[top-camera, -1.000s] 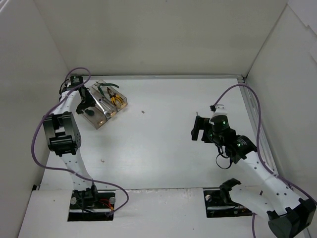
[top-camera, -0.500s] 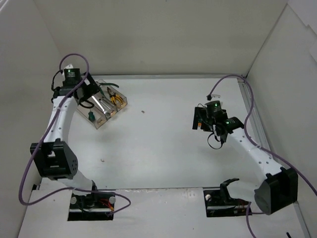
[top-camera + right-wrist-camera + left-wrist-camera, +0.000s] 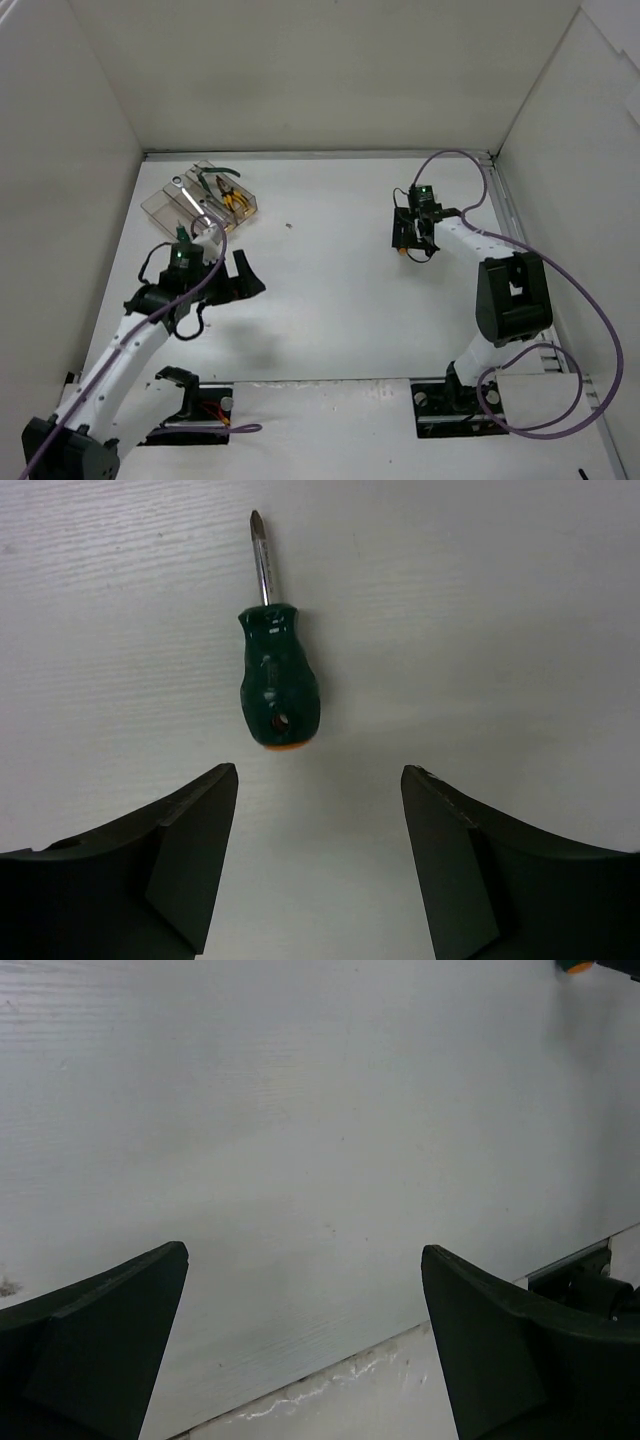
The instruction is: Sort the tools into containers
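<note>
Three joined clear containers [image 3: 172,199] stand at the back left. They hold a silver wrench [image 3: 190,199], dark green-handled pliers [image 3: 214,175] and yellow-handled pliers [image 3: 235,201]. A stubby screwdriver [image 3: 277,687] with a green handle and orange butt lies on the table right of centre, its butt showing in the top view [image 3: 403,256]. My right gripper [image 3: 318,775] is open and empty, just behind the butt of the screwdriver and not touching it [image 3: 408,244]. My left gripper [image 3: 238,283] is open and empty over bare table, nearer than the containers [image 3: 305,1260].
White walls close the table in at the back and both sides. A metal rail [image 3: 508,215] runs along the right edge. A seam at the table's near edge [image 3: 300,1392] shows in the left wrist view. Small specks [image 3: 288,225] lie on the table.
My left arm has drawn back from the containers toward the near side and stands higher over the table. My right arm has reached farther back, its gripper over the screwdriver.
</note>
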Robot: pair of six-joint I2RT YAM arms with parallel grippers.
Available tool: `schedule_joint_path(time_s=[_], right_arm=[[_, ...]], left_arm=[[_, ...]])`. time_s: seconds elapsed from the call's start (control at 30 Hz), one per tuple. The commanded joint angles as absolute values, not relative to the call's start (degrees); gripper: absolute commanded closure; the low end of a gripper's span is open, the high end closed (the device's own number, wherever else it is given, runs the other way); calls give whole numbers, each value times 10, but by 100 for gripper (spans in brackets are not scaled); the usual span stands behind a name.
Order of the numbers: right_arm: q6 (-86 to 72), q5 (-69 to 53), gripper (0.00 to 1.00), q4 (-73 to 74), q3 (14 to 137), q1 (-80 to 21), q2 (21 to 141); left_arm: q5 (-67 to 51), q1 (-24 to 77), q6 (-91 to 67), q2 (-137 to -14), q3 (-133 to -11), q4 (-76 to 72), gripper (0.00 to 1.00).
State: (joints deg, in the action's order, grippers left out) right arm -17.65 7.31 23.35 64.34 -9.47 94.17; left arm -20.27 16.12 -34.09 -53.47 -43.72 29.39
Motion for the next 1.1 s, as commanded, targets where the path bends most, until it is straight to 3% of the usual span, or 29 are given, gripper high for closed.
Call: schedule_joint_path(time_s=[0.0,0.37,0.5,0.6,0.67,1.07], right_arm=[[-152,59,37,185,688,-83,970],[-115,22,49,177,748,-77,1085],[-112,10,64,178,760,-76,1100],[-110,5,92,178,755,-76,1089],[-102,4,100,176,740,-80,1059],[-90,-133,100,150,649,-175,760]], left_arm=[[-229,170,-356,-455,-407,250,0],[-220,170,-346,-432,-421,303,0],[-218,170,-346,-427,-415,314,0],[-223,170,-352,-421,-414,313,0],[-234,170,-353,-421,-421,309,0],[-337,182,-432,-513,-502,138,0]])
